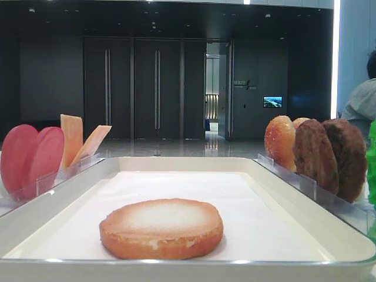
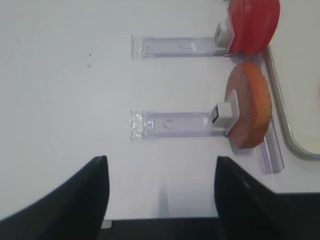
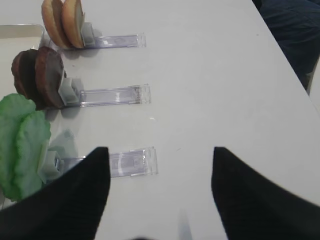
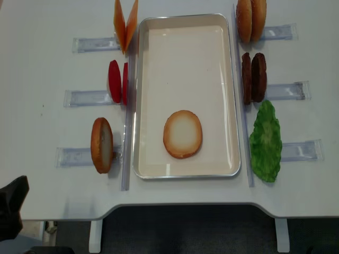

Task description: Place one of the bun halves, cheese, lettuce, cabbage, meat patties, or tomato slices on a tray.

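Note:
A round bun half (image 4: 183, 134) lies flat, pale cut face up, on the near part of the white tray (image 4: 185, 17); the low exterior view shows this bun half (image 1: 161, 228) too. My left gripper (image 2: 161, 162) stands open and empty over bare table, back from the rack holding another bun half (image 2: 248, 111) and the tomato slices (image 2: 252, 22). My right gripper (image 3: 160, 150) is also open and empty, beside the lettuce (image 3: 20, 142), meat patties (image 3: 40, 77) and buns (image 3: 64, 22). Cheese (image 4: 125, 24) stands at the far left. I cannot tell any cabbage apart.
Clear plastic racks (image 4: 87, 97) flank the tray on both sides, food standing upright in them. A dark part of the left arm (image 4: 10, 209) shows at the table's near left corner. A seated person (image 1: 361, 100) is at the far right.

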